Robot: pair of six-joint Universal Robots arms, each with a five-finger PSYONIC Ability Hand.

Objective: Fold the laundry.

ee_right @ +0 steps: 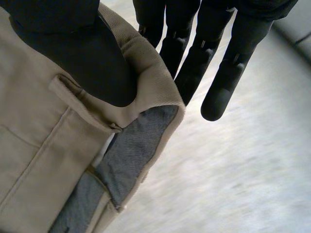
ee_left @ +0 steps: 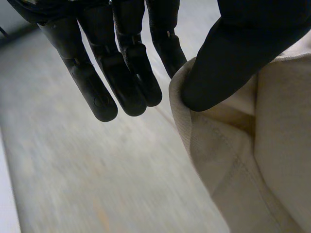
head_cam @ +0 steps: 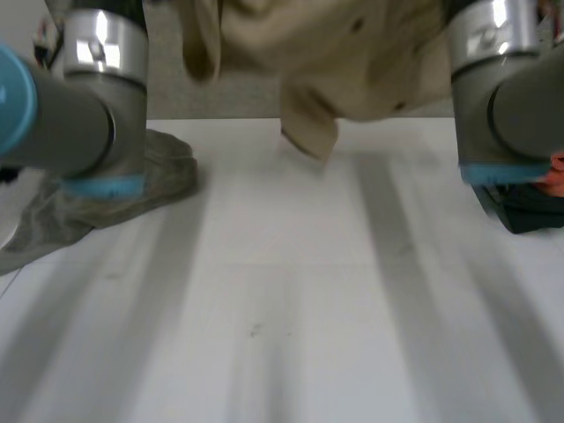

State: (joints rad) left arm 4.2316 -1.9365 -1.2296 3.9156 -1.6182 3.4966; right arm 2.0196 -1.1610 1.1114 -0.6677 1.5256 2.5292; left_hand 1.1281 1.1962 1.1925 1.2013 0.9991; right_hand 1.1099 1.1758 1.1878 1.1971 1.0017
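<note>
Olive-grey cloth [head_cam: 132,189] lies crumpled on the white bench [head_cam: 291,308] beneath our left arm [head_cam: 79,97], apart from the piece we are holding. Our left hand [ee_left: 121,73] has its fingers straight and close together. Its thumb [ee_left: 228,53] presses down over a stitched edge [ee_left: 182,111] of the beige garment [head_cam: 352,53], pinching that edge against the finger nearest it. The garment hangs bunched between our two arms, raised off the bench. One flap [head_cam: 308,132] droops lowest, and we cannot tell whether it touches the surface. Our right hand [ee_right: 214,63] pinches the garment too: its thumb [ee_right: 87,58] lies across the waistband [ee_right: 146,82] just beside a belt loop [ee_right: 82,104], with straight fingers behind the cloth. Below that thumb, a grey-blue lining [ee_right: 131,155] shows where the band folds over. Beside our right arm [head_cam: 511,79], a black and red object [head_cam: 533,207] rests on the bench.
</note>
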